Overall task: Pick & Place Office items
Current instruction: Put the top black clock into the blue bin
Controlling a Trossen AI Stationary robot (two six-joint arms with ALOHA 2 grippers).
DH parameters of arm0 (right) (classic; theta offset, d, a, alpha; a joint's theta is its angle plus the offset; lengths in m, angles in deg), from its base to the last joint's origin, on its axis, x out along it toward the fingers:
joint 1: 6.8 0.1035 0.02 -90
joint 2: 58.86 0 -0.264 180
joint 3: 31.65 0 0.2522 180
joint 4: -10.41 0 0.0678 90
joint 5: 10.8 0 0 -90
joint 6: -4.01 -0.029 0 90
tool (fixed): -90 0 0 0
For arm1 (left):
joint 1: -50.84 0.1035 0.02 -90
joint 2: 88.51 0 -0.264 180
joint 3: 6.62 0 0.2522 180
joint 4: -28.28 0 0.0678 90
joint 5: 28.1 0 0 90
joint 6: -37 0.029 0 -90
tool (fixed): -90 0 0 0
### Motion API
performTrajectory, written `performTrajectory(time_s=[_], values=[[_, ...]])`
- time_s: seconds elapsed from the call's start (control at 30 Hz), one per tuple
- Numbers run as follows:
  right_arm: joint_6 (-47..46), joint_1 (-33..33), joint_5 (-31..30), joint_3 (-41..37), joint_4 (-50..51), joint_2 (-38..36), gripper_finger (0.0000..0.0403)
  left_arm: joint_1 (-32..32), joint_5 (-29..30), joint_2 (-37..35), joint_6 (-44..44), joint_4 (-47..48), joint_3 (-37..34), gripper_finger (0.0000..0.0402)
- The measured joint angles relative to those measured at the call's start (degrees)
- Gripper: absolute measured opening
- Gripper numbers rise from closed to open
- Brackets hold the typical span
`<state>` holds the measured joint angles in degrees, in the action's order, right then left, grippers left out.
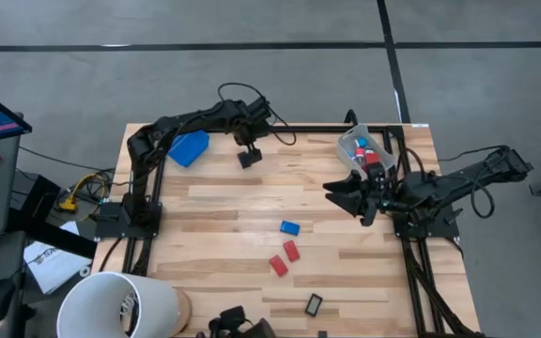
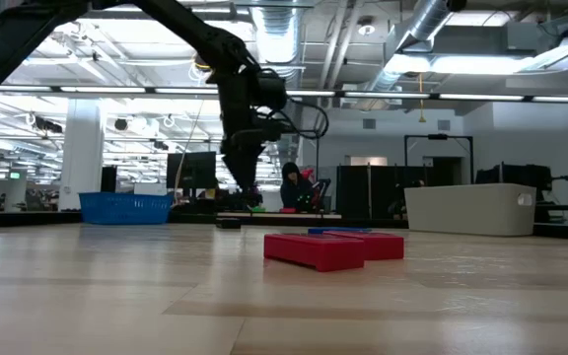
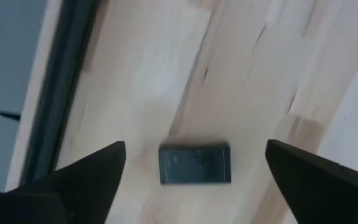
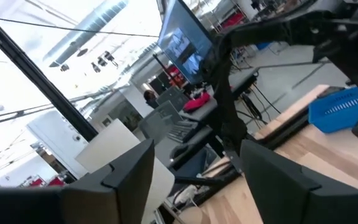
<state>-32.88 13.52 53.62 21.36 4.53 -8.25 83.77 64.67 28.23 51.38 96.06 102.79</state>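
Note:
My left gripper (image 1: 249, 156) (image 3: 196, 149) hovers open above a small black rectangle (image 3: 194, 164) that lies flat on the wood near the table's far edge. Its fingers stand on either side of it, apart from it. On the middle of the table lie a blue block (image 1: 290, 226) (image 2: 338, 232), two red blocks (image 1: 292, 250) (image 1: 278, 266) (image 2: 314, 249) and another black rectangle (image 1: 314, 303). My right gripper (image 1: 348, 195) (image 4: 194, 155) is open and empty, held level just near of the clear bin (image 1: 363, 148), which holds red and blue pieces.
A blue tray (image 1: 188, 147) (image 2: 126, 207) sits at the far left, beside the left arm. A white bucket (image 1: 115, 305) stands at the near left corner. Cables run by both arm bases. Bare wood lies between the blocks and the bin.

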Motion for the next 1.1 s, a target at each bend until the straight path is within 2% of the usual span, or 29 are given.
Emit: performTrajectory(time_s=[0.27,0.5,0.6,0.7,0.9,1.1], values=[[1.4,0.4,0.0,0.0,-2.2,0.1,0.0245,0.6,-0.4,0.0,0.2,2.0,-0.9,0.0396],[1.4,0.7,0.1,0.0,-2.2,0.1,0.0245,1.6,-8.2,0.0,0.7,1.9,-3.4,0.0398],[1.5,0.7,0.1,0.0,-2.2,0.1,0.0245,1.6,-8.2,0.0,0.6,1.0,-6.8,0.0399],[1.5,0.7,0.1,0.0,-2.2,0.1,0.0245,1.6,-5.2,0.1,0.5,-0.8,-9.6,0.0399],[1.5,1.5,0.2,0.0,-2.2,0.1,0.0245,1.6,-4.2,0.1,0.4,-6.9,-10.7,0.0399],[1.4,2.6,0.2,0.0,-2.2,0.1,0.0245,3.0,-4.5,0.1,0.3,-6.6,-11.5,0.0399]])
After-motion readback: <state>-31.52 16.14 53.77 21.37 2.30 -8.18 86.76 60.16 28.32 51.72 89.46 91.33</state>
